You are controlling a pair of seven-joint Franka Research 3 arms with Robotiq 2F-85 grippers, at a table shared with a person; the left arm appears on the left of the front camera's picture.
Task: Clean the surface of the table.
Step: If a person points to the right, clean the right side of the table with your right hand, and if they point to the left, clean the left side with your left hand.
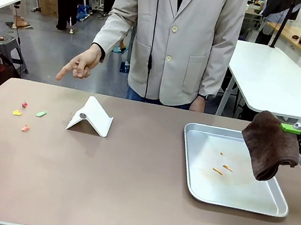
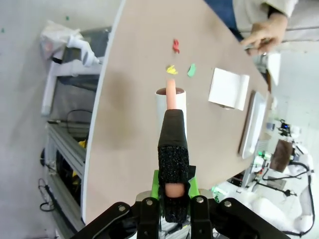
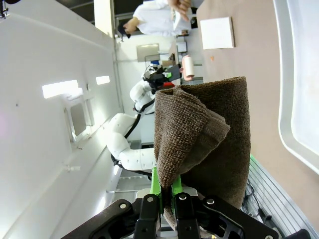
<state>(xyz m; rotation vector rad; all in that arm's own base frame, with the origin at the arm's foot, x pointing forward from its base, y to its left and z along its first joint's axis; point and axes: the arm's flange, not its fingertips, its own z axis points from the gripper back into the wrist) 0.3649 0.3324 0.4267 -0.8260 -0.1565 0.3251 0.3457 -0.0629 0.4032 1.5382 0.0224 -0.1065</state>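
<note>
Right gripper: jaws clamped on brown cloth, hanging at metal tray (right side of table). Left gripper: jaws clamped on pink-handled white roller above table's left edge.

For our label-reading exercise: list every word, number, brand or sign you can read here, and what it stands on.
None can be read.
The table, tray, white stand, cloth and roller show no print; anything farther off is too blurred to tell.
</note>
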